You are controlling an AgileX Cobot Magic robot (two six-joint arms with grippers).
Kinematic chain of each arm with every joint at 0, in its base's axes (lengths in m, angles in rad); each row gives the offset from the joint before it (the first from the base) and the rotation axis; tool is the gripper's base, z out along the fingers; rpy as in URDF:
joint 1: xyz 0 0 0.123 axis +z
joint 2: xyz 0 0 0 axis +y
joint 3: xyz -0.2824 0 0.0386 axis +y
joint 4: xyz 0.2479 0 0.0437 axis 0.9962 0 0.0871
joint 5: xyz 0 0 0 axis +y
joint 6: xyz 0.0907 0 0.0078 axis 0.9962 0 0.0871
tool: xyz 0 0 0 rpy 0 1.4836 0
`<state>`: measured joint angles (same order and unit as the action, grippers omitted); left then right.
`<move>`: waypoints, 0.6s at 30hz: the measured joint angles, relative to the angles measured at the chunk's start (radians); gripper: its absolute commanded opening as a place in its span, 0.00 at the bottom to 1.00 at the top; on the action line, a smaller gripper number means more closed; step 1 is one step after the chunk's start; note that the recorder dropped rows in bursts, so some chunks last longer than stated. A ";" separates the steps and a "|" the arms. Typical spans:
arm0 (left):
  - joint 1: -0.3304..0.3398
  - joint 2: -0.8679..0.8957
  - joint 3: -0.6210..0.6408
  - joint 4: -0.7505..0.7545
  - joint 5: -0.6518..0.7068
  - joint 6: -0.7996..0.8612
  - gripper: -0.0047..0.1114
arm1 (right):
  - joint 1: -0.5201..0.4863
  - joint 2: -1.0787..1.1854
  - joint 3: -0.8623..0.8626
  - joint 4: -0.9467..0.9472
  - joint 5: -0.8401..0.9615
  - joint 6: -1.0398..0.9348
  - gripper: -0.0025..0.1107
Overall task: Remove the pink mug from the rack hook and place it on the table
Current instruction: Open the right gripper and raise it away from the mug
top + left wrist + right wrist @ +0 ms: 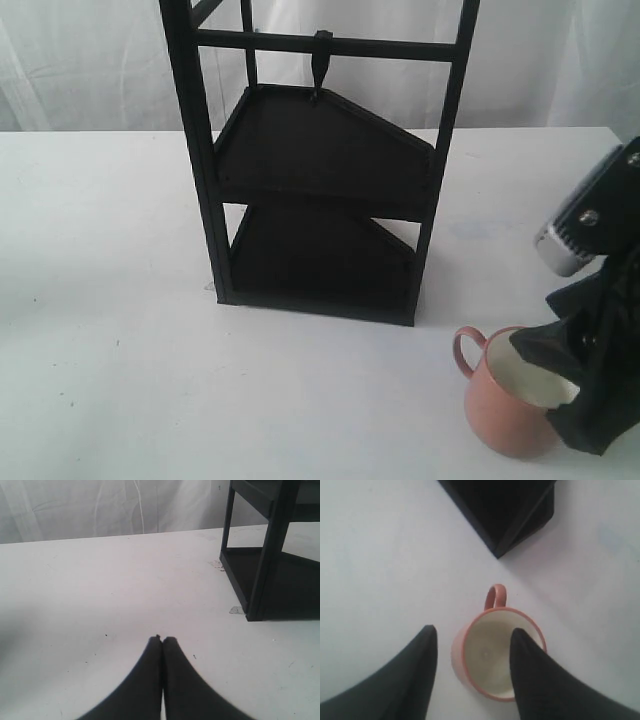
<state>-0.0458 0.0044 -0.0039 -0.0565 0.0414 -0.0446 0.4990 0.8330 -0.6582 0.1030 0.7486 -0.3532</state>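
The pink mug (pixel 505 420) stands upright on the white table (pixel 120 300), front right of the rack, its handle pointing toward the rack. My right gripper (pixel 565 395) hangs over it, open. In the right wrist view one finger (pixel 530 665) is above the mug's opening and the other finger (pixel 415 665) stays outside the wall with a gap of table showing. The rack hook (pixel 322 65) hangs bare from the top crossbar. My left gripper (pixel 163 640) is shut on nothing, low over the table; the exterior view does not show it.
The tall black two-shelf rack (pixel 320 150) stands mid-table, and its lower corner (pixel 505 510) lies just beyond the mug handle. In the left wrist view the rack's leg and bottom shelf (pixel 270 555) are off to one side. A white curtain hangs behind the table.
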 measured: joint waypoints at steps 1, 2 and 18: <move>0.000 0.000 0.000 0.000 0.000 0.000 0.04 | 0.000 -0.024 0.000 0.005 -0.010 0.008 0.36; 0.000 0.000 0.000 0.000 0.000 0.000 0.04 | 0.000 -0.048 0.000 0.015 -0.022 0.020 0.33; 0.000 0.000 0.000 0.000 0.000 0.000 0.04 | 0.000 -0.340 0.088 0.257 -0.256 0.039 0.02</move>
<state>-0.0458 0.0044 -0.0039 -0.0565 0.0414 -0.0446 0.4990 0.4928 -0.5700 0.3603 0.4923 -0.3140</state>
